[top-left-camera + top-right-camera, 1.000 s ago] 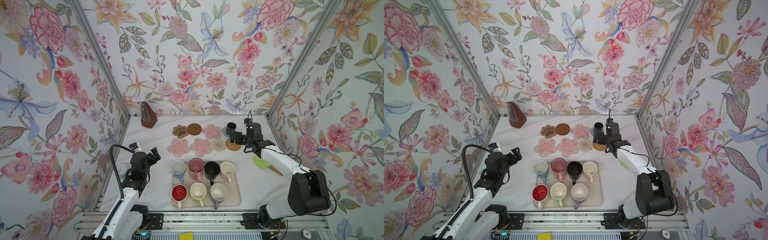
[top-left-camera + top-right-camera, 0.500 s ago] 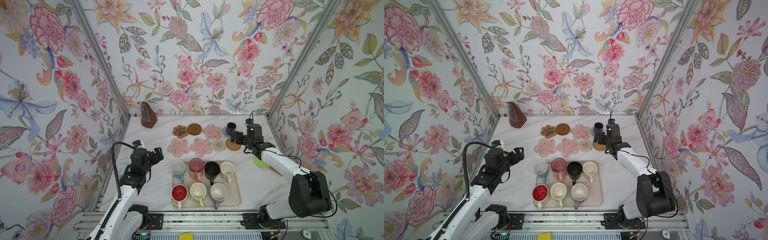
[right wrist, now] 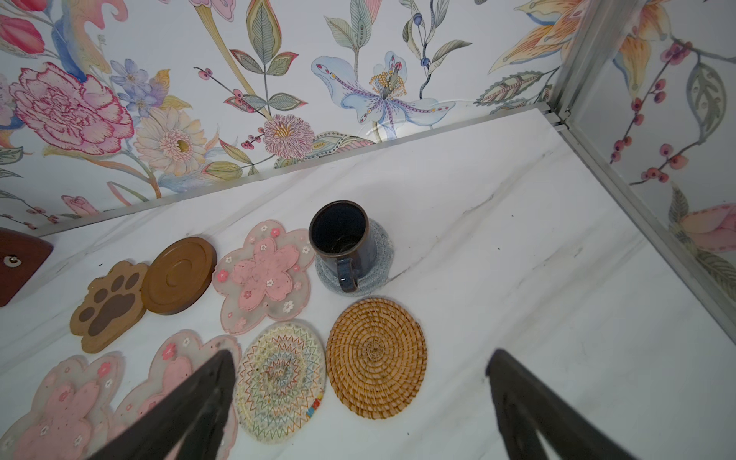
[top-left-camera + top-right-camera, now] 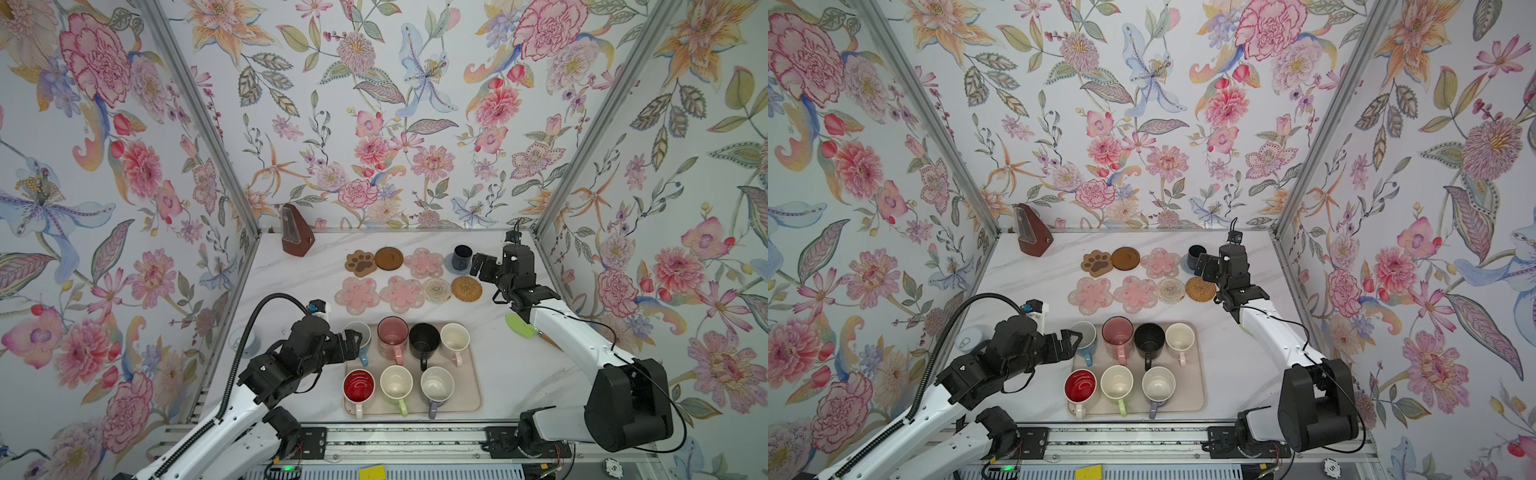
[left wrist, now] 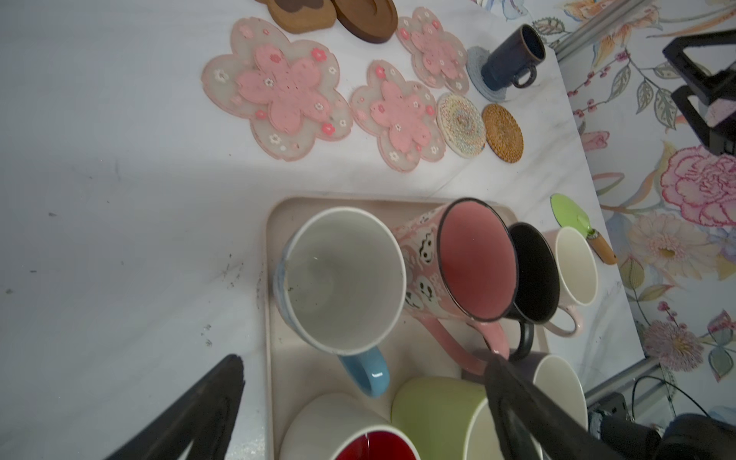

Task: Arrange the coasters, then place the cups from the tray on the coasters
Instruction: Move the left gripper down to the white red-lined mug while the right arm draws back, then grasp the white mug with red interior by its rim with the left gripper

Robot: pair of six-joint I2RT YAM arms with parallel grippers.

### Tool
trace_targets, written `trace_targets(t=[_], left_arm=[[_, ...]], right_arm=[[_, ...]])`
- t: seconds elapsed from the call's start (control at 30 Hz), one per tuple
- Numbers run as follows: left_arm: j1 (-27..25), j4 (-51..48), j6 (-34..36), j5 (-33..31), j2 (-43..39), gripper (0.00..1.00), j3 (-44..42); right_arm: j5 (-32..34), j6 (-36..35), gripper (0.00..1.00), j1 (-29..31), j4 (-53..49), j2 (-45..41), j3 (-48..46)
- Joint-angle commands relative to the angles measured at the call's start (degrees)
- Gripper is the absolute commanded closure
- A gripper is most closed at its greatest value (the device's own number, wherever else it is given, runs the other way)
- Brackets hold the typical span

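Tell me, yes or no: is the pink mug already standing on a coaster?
No, in a top view the pink mug stands on the beige tray, between the blue mug and the black mug.

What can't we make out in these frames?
Blue mug: left hand covers its side in both top views.
Green spatula: partly under right arm, both top views.
Red-inside mug: cut by the frame edge, left wrist view.
Grey-blue coaster: navy mug covers its middle, every view.

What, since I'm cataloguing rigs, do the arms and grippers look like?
Both: white links, black joints. The left arm carries a thick ribbed black hose, the right arm a thin black cable. Black too: left gripper and right gripper, with tapering fingers.
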Motion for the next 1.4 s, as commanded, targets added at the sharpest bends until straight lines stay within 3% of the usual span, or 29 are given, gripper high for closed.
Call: trace_targets(t=[0.0,0.23,0.43,0.6,0.97,1.37], left_arm=[[-7.37,-5.09,-8.38,-4.58,-3.54,0.04,-3.41],[-21.61,-11.97,-15.37,-10.87,-4.8,0.04,-2.8],[-30.78,-20.53,-20.4,-13.61,-1.2,0.03,0.9],[-36.87,-20.16,-24.47,-13.37,0.02,0.03,0.13],[-42.87,-14.37,-28.28,-11.99,5.88,0.05,-3.52],[-43.72,-15.16,-31.53,-13.83,10.66,0.25,-5.35]], right_arm=[[1.34,2.25,0.01,-0.2,1.56,-0.43,-1.01],[0.96,3.09,0.01,-0.19,0.52,0.89,0.33],[1.94,3.1,0.01,-0.17,-0.2,-1.15,-1.03],[2.6,3.14,0.01,-0.22,0.08,-3.0,-2.98],[2.25,3.54,0.01,-0.21,0.95,-3.58,-4.05],[1.48,4.02,0.01,-0.28,2.1,-2.52,-4.25]])
